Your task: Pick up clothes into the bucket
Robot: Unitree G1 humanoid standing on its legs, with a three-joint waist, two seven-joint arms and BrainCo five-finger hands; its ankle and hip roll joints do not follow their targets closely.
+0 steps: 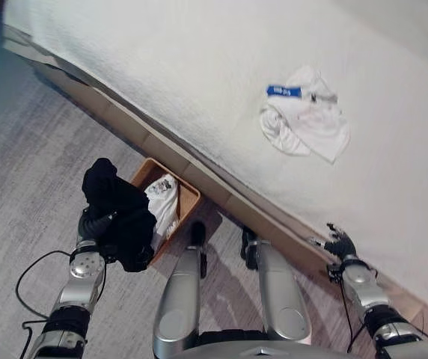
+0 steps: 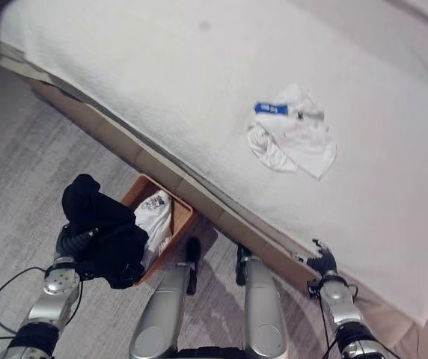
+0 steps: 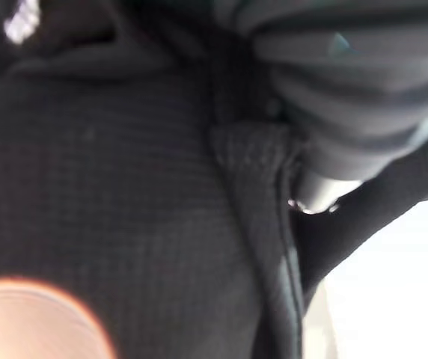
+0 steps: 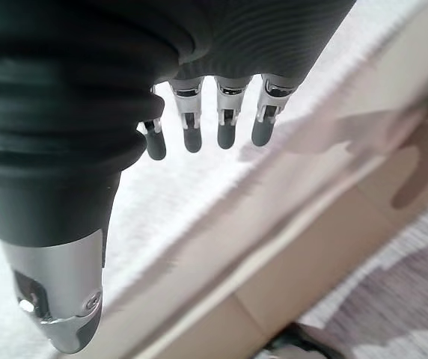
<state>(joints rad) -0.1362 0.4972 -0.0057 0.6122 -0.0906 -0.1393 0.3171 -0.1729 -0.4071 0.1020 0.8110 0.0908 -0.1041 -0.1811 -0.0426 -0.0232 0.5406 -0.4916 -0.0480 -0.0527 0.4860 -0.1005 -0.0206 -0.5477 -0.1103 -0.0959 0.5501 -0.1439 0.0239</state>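
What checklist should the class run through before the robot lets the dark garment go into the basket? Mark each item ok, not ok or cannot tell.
1. Black garment held by left hand: ok, it hangs bunched from the hand.
2. Garment over the brown basket: cannot tell; it overlaps the basket's near edge.
3. Room in basket: ok, one white garment lies inside.
4. Right hand free: ok, fingers relaxed, holding nothing, at the bed edge.
5. Clothes left: not ok, a white garment with blue band lies on the bed.
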